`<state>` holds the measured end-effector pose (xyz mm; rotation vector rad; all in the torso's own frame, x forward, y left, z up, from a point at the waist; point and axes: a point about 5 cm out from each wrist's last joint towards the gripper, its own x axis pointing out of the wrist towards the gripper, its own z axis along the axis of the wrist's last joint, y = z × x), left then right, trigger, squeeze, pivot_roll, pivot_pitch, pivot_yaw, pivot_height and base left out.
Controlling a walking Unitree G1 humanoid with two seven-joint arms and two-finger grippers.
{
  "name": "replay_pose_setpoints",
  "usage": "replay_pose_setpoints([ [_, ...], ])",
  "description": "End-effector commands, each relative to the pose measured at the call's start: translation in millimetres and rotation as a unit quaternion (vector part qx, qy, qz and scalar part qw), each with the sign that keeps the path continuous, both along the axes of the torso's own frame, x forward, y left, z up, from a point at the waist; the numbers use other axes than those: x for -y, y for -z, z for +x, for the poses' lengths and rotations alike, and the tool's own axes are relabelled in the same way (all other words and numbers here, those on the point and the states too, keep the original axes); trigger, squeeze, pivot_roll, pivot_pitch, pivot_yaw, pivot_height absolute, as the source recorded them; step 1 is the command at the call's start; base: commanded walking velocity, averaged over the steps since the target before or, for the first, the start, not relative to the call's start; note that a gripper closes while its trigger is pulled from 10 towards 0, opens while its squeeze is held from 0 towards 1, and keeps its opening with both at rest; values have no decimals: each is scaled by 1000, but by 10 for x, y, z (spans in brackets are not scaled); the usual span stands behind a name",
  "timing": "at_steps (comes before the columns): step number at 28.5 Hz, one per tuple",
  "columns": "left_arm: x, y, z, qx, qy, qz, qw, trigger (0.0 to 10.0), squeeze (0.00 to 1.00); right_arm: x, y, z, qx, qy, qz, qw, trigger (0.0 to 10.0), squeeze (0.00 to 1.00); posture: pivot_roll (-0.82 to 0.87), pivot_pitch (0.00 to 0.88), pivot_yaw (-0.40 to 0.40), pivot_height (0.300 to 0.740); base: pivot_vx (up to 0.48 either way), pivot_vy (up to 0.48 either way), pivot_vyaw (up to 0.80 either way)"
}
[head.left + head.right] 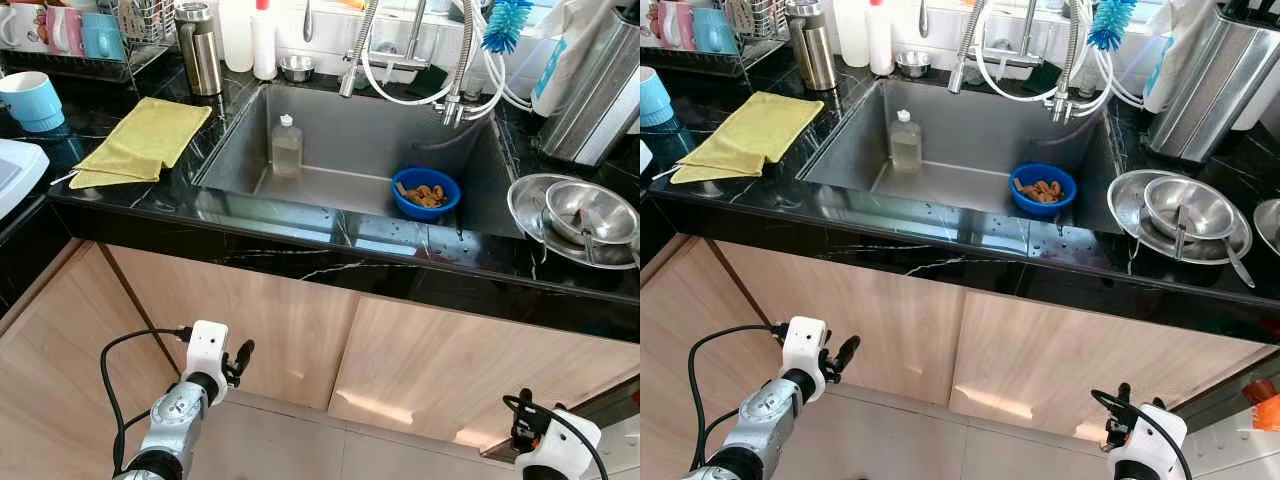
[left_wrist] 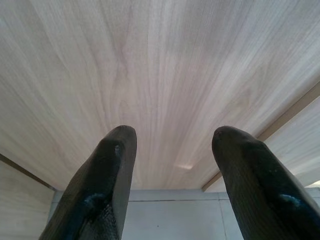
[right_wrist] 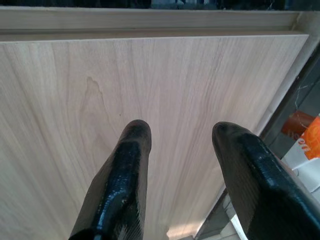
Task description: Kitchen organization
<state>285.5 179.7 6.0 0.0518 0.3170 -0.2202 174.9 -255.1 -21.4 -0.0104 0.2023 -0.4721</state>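
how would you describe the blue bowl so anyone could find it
Start at the steel sink set into the black counter. The blue bowl sits on its floor at the right, holding brownish scraps. The only other item in the basin is a clear bottle.

My right hand (image 3: 175, 170) points at a pale wood-grain cabinet door (image 3: 125, 85), my two black fingers (image 3: 122, 190) held apart with bare door panel showing in the gap between them. Neither finger touches anything. Toward twelve o'clock from my fingertips runs the door's top edge, then a lighter strip (image 3: 150, 22), and above that the dark edge of the counter (image 3: 75, 3). Toward two o'clock the door's side edge slants down beside a dark gap. At about four o'clock, beyond that edge, sits an orange and white package (image 3: 302, 142), partly hidden behind my finger.
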Motion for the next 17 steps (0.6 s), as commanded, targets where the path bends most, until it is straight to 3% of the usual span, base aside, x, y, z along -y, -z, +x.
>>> replay_pose_setpoints([
  [1,-10,55,-49,-13,-1,5,1000,10000,0,43,-50,-9,9,3,-12,1000,10000,0,97,100,-81,740,0,0,0],
  [8,8,59,-47,-15,1,5,1000,10000,0,116,-233,42,45,2,-44,998,10000,0,91,101,-78,740,0,0,0],
  [17,32,54,-32,-15,1,4,1000,10000,0,158,-494,225,89,-3,-63,994,10000,0,96,100,-81,740,0,0,0],
])
